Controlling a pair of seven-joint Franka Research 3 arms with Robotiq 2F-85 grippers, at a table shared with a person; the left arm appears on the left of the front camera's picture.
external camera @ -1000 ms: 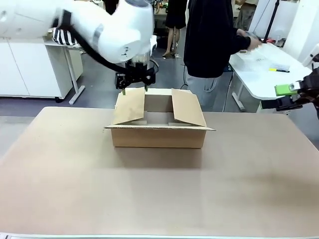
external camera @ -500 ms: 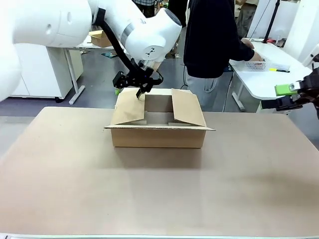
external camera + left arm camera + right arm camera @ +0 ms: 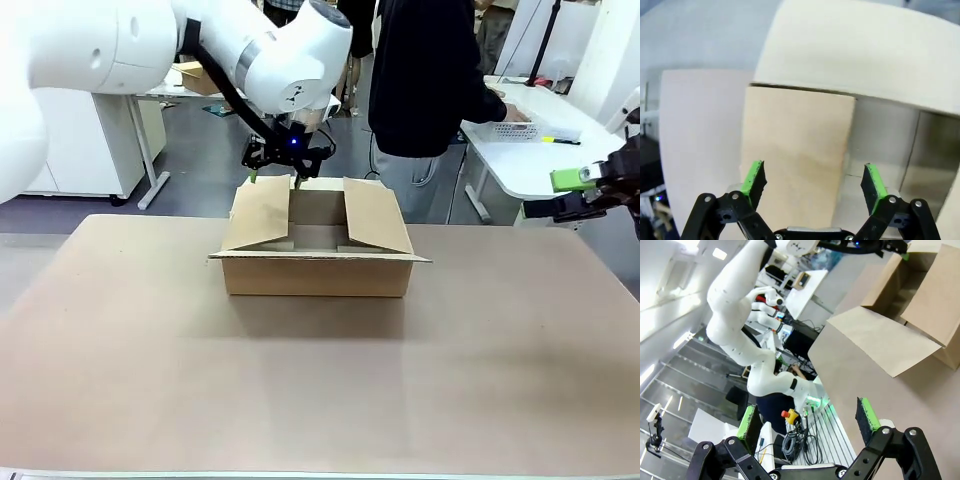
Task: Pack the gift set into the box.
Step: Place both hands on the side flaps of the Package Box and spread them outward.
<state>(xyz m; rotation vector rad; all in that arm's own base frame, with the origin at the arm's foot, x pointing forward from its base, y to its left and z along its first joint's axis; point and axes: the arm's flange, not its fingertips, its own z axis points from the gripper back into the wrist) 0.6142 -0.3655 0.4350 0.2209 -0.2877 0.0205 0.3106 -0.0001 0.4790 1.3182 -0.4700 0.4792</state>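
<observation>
Left end effector [image 3: 275, 179]: fingers spread, nothing between them, hovering just above the box [image 3: 318, 273] at its left flap [image 3: 795, 150].
Box: on the middle of the desk [image 3: 300, 390], top flaps open.
Person [image 3: 425, 80]: standing behind the box.
Right end effector [image 3: 810, 417]: fingers spread, empty, well right of the box.

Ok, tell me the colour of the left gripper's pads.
Green pads, best in the left wrist view.
</observation>
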